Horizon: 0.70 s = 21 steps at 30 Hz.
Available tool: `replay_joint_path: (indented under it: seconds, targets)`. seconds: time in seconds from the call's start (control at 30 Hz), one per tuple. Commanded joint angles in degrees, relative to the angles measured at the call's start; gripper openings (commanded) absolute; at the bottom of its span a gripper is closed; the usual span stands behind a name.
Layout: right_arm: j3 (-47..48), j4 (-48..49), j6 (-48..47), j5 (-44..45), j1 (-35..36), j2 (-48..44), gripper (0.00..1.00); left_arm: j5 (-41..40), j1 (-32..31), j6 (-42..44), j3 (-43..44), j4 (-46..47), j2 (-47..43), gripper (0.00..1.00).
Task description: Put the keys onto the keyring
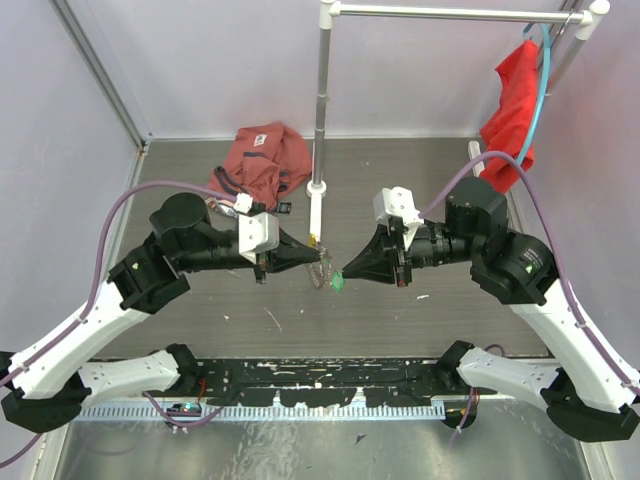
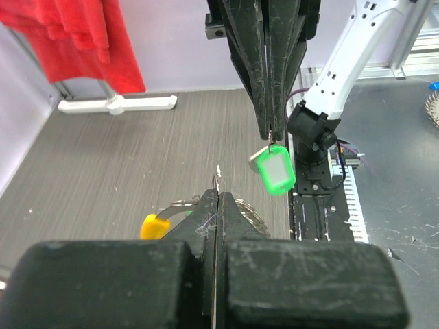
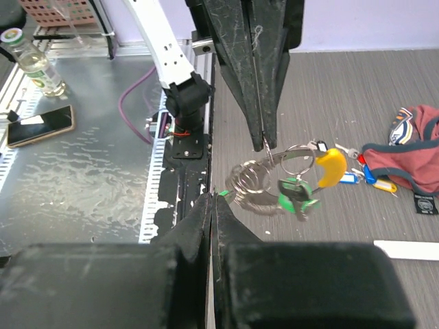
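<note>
My left gripper (image 1: 320,263) (image 2: 218,195) is shut on the keyring (image 3: 259,179), a bunch of thin metal loops held above the table. A curved yellow tag (image 3: 331,166) (image 2: 152,226) and a green-tagged key (image 3: 299,196) hang from the ring. My right gripper (image 1: 346,272) (image 3: 212,200) faces it tip to tip, shut on another key with a green tag (image 2: 278,170) (image 1: 338,282). That tag dangles just beside the ring. Loose keys with blue tags (image 3: 355,177) lie on the table by the red cloth.
A red cloth (image 1: 262,158) lies at the back left of the table. Just behind the grippers stands a white rack pole (image 1: 320,100) on its base (image 1: 316,215). Another red cloth (image 1: 512,110) hangs from the rail at the right. A black rail (image 1: 320,375) runs along the near edge.
</note>
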Motion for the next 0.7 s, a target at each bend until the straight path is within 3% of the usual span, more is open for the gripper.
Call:
replay_joint_path:
  seconds: [0.0,0.33,0.67]
  targets:
    - [2.23,3.5,1.26,-3.2,-0.18,0.18,0.01,4.54,-0.22,2.32,3.76,3.46,0.27,0.0]
    - [-3.29,19.55,11.35,-2.06,-0.16,-2.11,0.01,4.58,-0.24,0.28,2.02,5.68,-2.11,0.0]
    - [-4.52,22.86,12.81,-2.43,-0.16,-1.64,0.01,4.33,-0.21,-0.64,1.13,6.81,-2.41,0.0]
